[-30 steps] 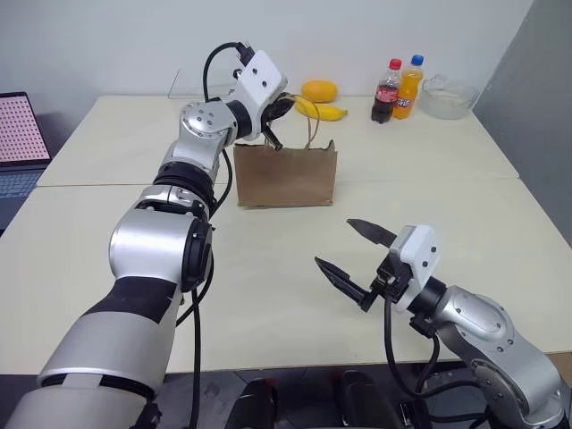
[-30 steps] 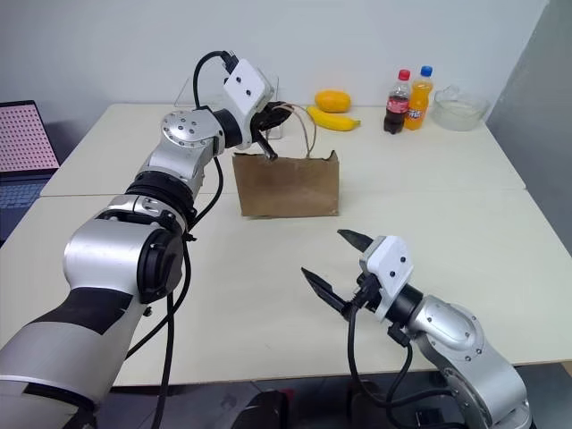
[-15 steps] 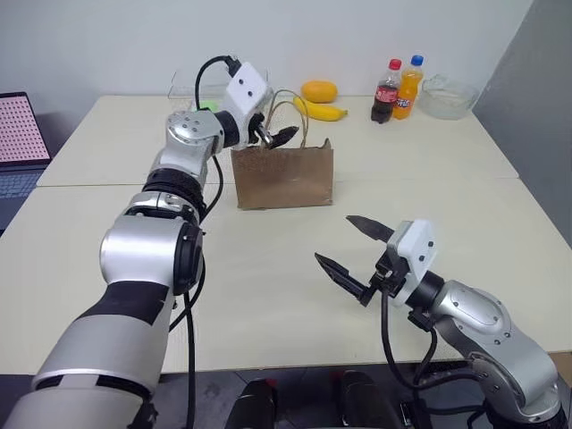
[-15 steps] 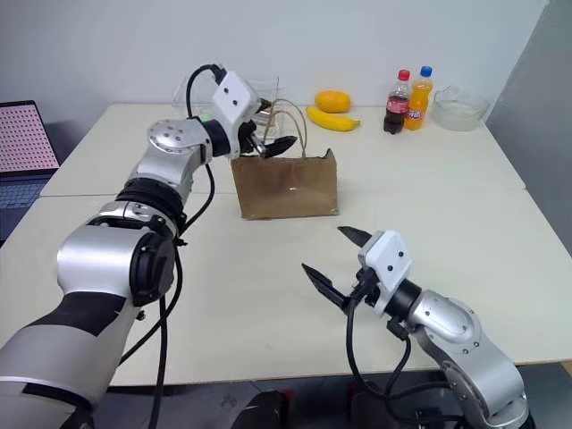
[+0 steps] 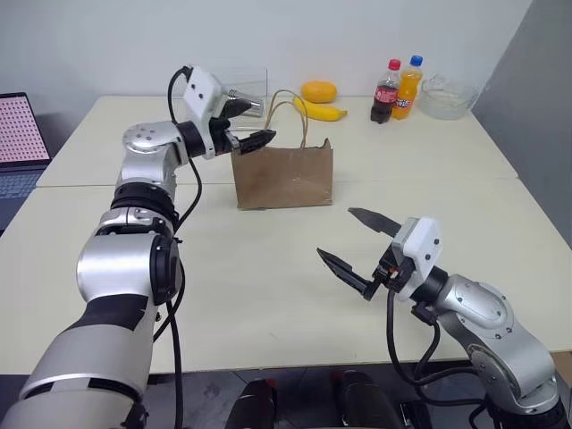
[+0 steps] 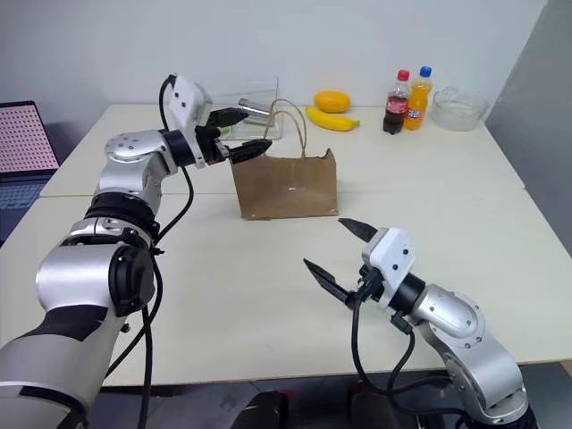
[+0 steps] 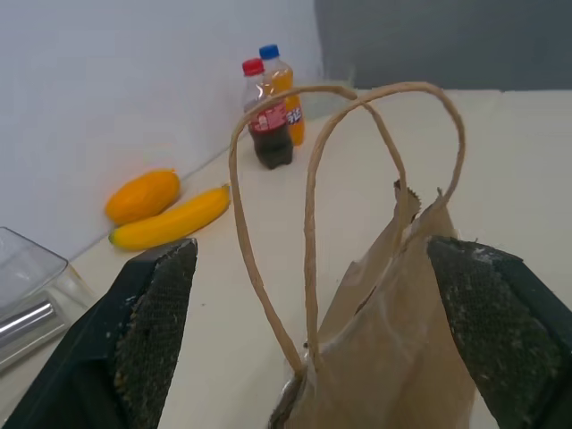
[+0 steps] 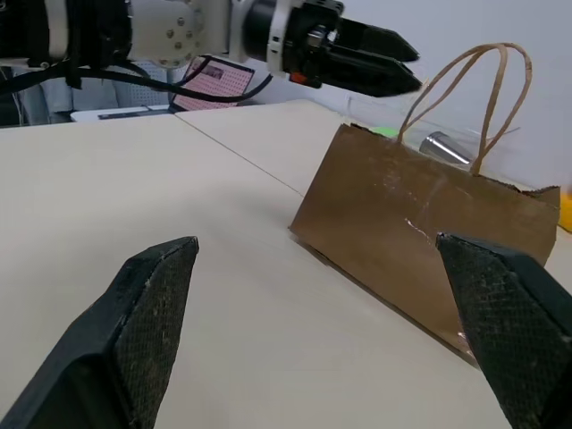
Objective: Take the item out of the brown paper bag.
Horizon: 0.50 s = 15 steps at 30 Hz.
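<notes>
Now left end effector (image 5: 251, 122) wide open, empty, beside brown paper bag (image 5: 282, 174)

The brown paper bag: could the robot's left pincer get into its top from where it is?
Probably yes. The left pincer is open beside the brown paper bag at its rim, with only the loop handles nearby.

My left gripper (image 5: 251, 125) hangs spread wide beside the upright brown paper bag (image 5: 282, 174) on the table (image 5: 268, 268), my right gripper (image 5: 360, 245) spread nearer.
</notes>
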### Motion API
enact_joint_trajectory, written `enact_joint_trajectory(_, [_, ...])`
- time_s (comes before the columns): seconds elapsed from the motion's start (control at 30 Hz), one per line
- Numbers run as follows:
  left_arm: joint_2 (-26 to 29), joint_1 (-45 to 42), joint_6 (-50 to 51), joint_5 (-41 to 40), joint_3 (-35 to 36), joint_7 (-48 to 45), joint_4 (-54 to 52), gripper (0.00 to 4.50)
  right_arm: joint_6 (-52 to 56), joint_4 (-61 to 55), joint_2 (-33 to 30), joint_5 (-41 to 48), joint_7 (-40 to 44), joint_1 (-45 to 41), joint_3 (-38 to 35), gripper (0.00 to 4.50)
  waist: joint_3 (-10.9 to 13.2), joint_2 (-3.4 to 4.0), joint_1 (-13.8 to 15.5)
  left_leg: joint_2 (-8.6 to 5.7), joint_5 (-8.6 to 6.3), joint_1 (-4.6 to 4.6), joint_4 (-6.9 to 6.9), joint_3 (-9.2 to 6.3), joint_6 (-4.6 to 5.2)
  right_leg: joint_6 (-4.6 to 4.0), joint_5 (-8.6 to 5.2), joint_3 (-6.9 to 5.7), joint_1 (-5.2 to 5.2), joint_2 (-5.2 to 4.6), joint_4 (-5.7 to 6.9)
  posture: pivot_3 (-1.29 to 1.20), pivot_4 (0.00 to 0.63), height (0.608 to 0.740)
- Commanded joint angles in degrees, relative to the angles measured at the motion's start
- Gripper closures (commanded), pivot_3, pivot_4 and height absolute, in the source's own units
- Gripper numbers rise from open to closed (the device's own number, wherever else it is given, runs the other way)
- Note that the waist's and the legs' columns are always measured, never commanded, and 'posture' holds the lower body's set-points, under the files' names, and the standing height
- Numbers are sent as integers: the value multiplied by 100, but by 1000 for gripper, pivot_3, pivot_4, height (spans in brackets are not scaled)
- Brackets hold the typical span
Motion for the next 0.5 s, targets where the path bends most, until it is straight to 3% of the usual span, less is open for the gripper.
enact_joint_trajectory(0.03, [121, 670, 506, -389, 120, 154, -1659, 183, -134, -120, -37, 63, 65, -19, -211, 0, -1, 2, 0, 0, 0, 1, -1, -1, 0, 0, 0, 1, 1, 0, 1, 0, 150, 740])
enact_joint_trajectory(0.2, [30, 2714, 2157, -960, 289, 1041, -5271, 183, -126, -27, -78, 134, 160, -4, -405, 0, -3, 4, -5, 5, -1, 4, -2, 0, -1, -1, 1, 11, 1, -1, -2, 0, 150, 740])
enact_joint_trajectory(0.37, [-108, 4204, 3225, -1243, 412, 2020, -7477, 183, 45, 30, -174, 344, 337, -95, -561, 0, -3, 5, 55, 6, -1, 7, 1, -1, 0, -2, 1, 9, 8, -1, -3, 0, 150, 740])
enact_joint_trajectory(0.5, [-194, 5119, 3701, -1516, 505, 2472, -8487, 183, 175, 114, -272, 543, 405, -331, -682, 0, -4, 6, 62, 6, -1, 21, 0, 3, 0, -1, 2, 11, 18, -1, -4, 0, 150, 740])
